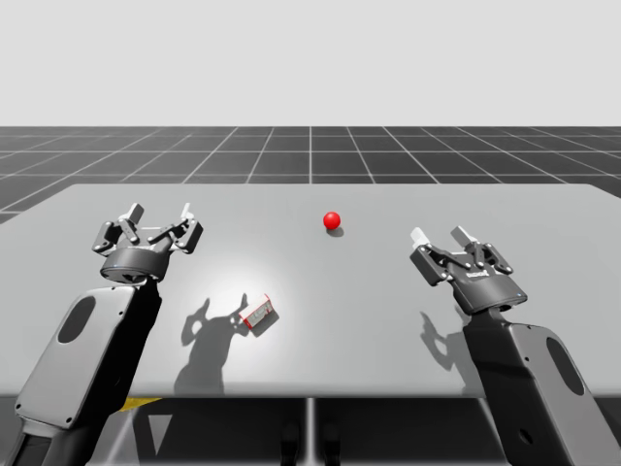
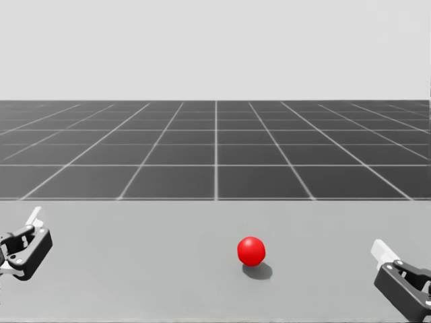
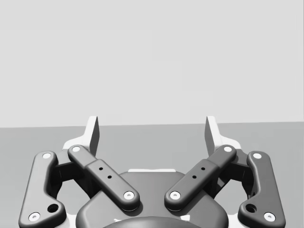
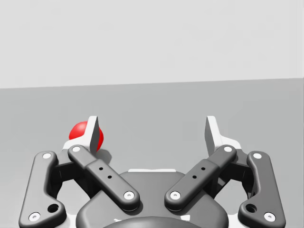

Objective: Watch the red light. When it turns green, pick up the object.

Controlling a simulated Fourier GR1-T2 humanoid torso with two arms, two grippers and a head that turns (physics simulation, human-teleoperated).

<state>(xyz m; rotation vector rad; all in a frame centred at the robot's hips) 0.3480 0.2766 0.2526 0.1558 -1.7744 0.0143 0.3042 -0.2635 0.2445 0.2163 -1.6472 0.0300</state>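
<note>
The light is a red ball (image 1: 332,220) on the grey table (image 1: 388,320), past its middle; it also appears in the head view as the red ball (image 2: 251,249) and ahead-left of my right gripper (image 4: 152,134) as the red ball (image 4: 80,133). A small red and white box (image 1: 258,314) lies on its side near the table's front, left of centre. My left gripper (image 1: 160,219) hovers open at the table's left, behind and left of the box. My right gripper (image 1: 442,237) hovers open at the right. Nothing is between the fingers of my left gripper (image 3: 152,134).
The table's front edge (image 1: 310,396) runs some way in front of the box. A dark gridded floor (image 1: 310,155) stretches beyond the far edge. The red ball lies between the two grippers.
</note>
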